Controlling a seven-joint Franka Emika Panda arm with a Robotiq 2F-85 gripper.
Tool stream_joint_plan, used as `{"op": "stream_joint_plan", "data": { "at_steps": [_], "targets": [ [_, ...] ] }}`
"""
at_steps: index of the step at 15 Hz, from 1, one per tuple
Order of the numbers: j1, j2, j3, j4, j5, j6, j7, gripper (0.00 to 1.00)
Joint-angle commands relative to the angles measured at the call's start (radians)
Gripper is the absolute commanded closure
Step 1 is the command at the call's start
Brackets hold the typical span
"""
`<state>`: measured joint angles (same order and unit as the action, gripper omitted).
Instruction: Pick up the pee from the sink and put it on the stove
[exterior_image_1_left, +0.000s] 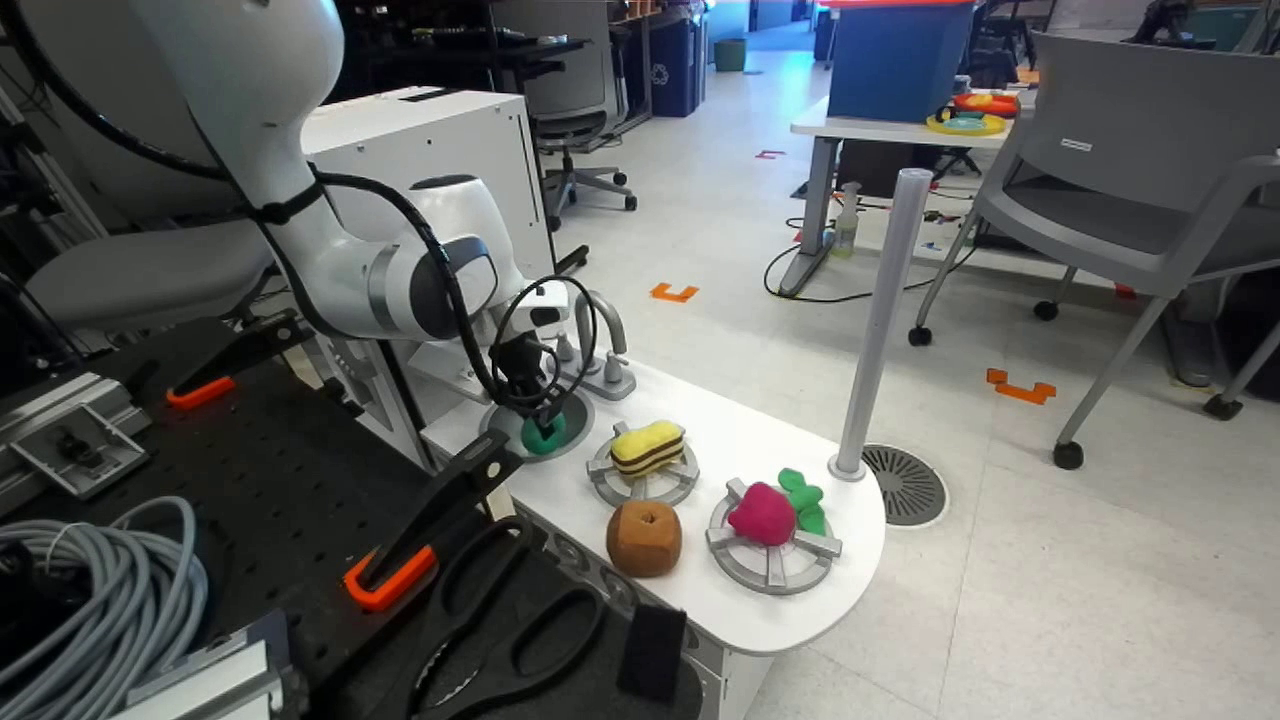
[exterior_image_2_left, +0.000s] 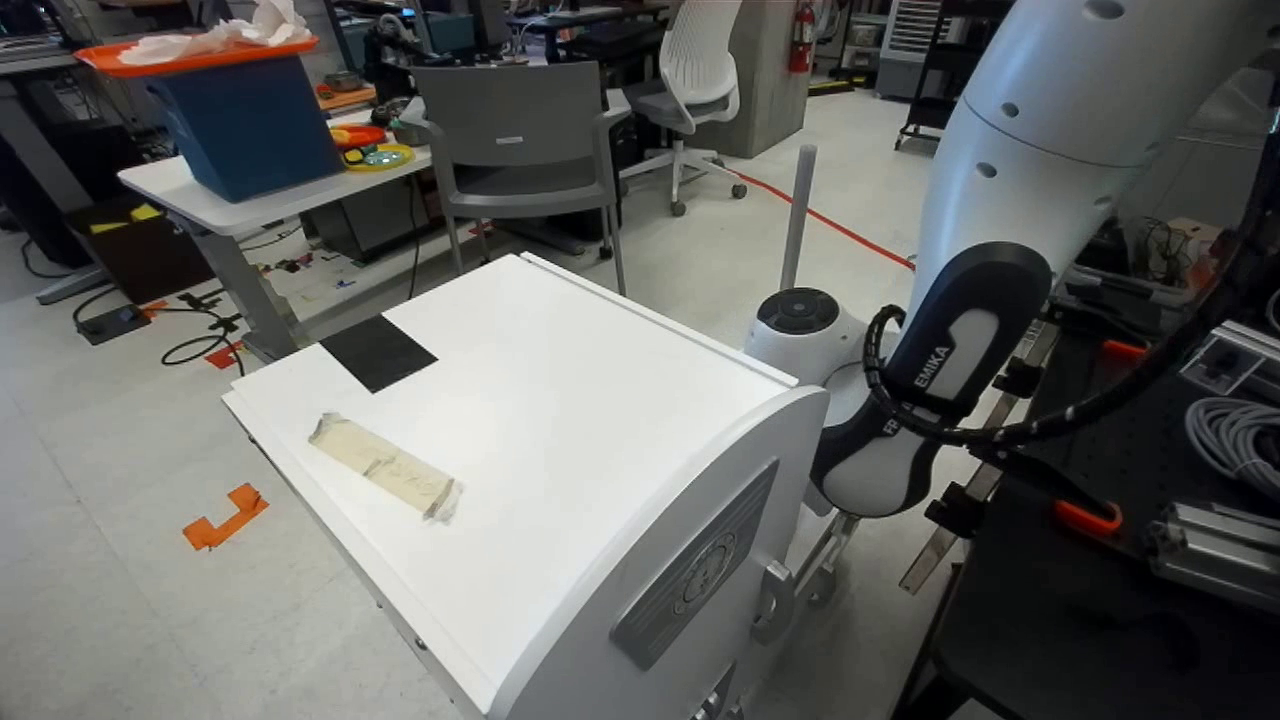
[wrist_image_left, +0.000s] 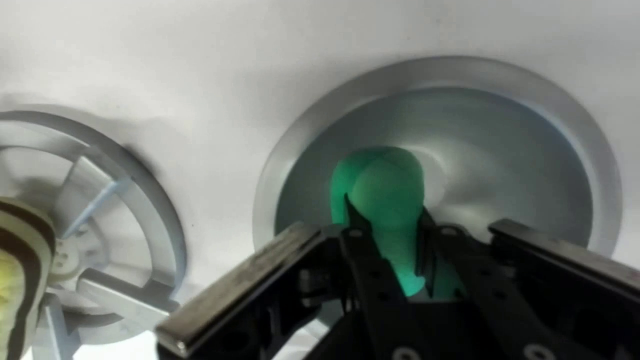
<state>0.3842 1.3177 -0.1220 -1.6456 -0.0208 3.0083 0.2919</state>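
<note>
Wrist view: by the gripper (wrist_image_left: 388, 215), a green soft toy (wrist_image_left: 385, 182) is grasped, pinched from both sides. The toy is seen within the round outline of the gray sink (wrist_image_left: 457, 72); whether the sink's bottom is touched cannot be told. Just beside the sink, a gray burner (wrist_image_left: 167, 225) is partly covered by a striped yellow-and-brown toy (wrist_image_left: 20, 255). In an exterior view, a gray faucet (exterior_image_1_left: 617, 335) is fixed at the sink's side, and a brown blocky toy (exterior_image_1_left: 645, 540) is placed on the white worktop (exterior_image_1_left: 730, 425), just beside that burner. Farther along, another burner (exterior_image_1_left: 820, 545) is topped by a magenta toy (exterior_image_1_left: 763, 515) and a green leafy piece (exterior_image_1_left: 803, 497). Past these, a gray post (exterior_image_1_left: 882, 320) is mounted upright near the worktop's edge. On the pale floor (exterior_image_1_left: 1100, 560) past the worktop, an orange marking (exterior_image_1_left: 1020, 394) is seen. Well beyond, a blue bin (exterior_image_1_left: 895, 65) is set on a white table (exterior_image_1_left: 875, 131), near which a gray chair (exterior_image_1_left: 1120, 120) is placed; bin, table and chair are shown in both exterior views.
</note>
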Motion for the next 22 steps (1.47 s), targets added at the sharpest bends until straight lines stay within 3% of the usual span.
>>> {"op": "stream_joint_plan", "data": {
  "at_steps": [1, 6, 11, 19, 22],
  "targets": [
    [0.025, -0.134, -0.019, -0.243, 0.002, 0.136, -0.049, 0.95],
    [0.041, -0.276, -0.036, -0.44, 0.032, 0.288, -0.11, 0.95],
    [0.031, -0.342, -0.048, -0.52, 0.073, 0.265, -0.12, 0.95],
    [0.021, -0.281, -0.083, -0.438, 0.149, 0.208, -0.102, 0.95],
    [0.006, -0.241, -0.091, -0.362, 0.153, 0.134, -0.086, 0.95]
  ]
}}
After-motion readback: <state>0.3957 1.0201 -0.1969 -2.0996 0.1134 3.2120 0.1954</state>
